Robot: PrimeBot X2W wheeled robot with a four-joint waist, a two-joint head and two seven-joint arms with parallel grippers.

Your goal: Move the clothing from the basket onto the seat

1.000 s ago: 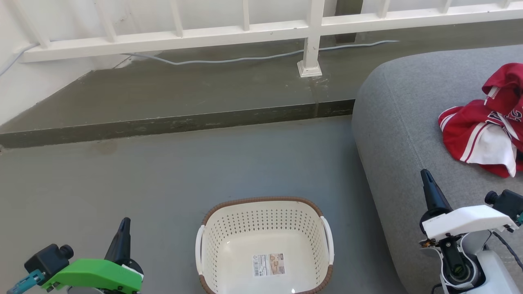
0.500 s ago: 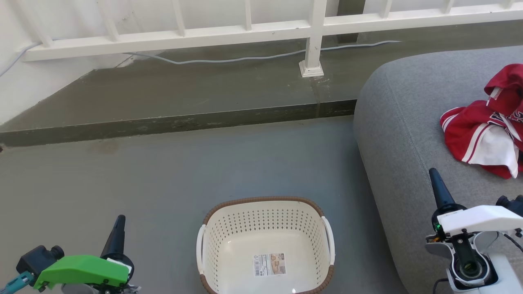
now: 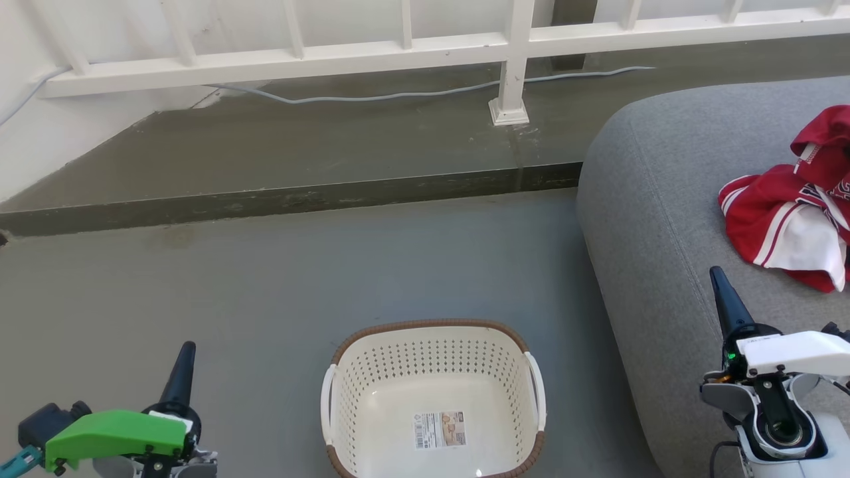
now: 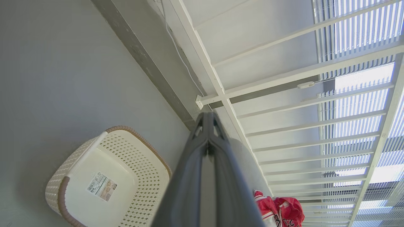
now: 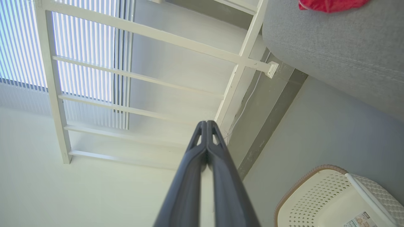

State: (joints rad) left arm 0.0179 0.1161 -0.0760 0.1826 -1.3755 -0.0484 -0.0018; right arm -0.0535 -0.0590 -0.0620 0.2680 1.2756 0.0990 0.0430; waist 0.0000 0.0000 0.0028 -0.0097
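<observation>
The basket (image 3: 425, 324) sits on the floor (image 3: 265, 279) between my arms with nothing but a label on its base. The red clothing (image 3: 777, 219) lies heaped on the grey seat (image 3: 664, 199) to my right, so I judge the job finished. My left fingers (image 3: 180, 378) and right fingers (image 3: 727, 305) are pressed together, holding nothing. Next calls only for a check. There is open floor round the basket; the seat's rounded edge is near my right arm, and the white railing (image 3: 332, 60) stands well beyond.

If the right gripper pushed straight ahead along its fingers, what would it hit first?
Probably the white railing or the wall behind it; the right gripper points past the seat. Depth is unclear.
</observation>
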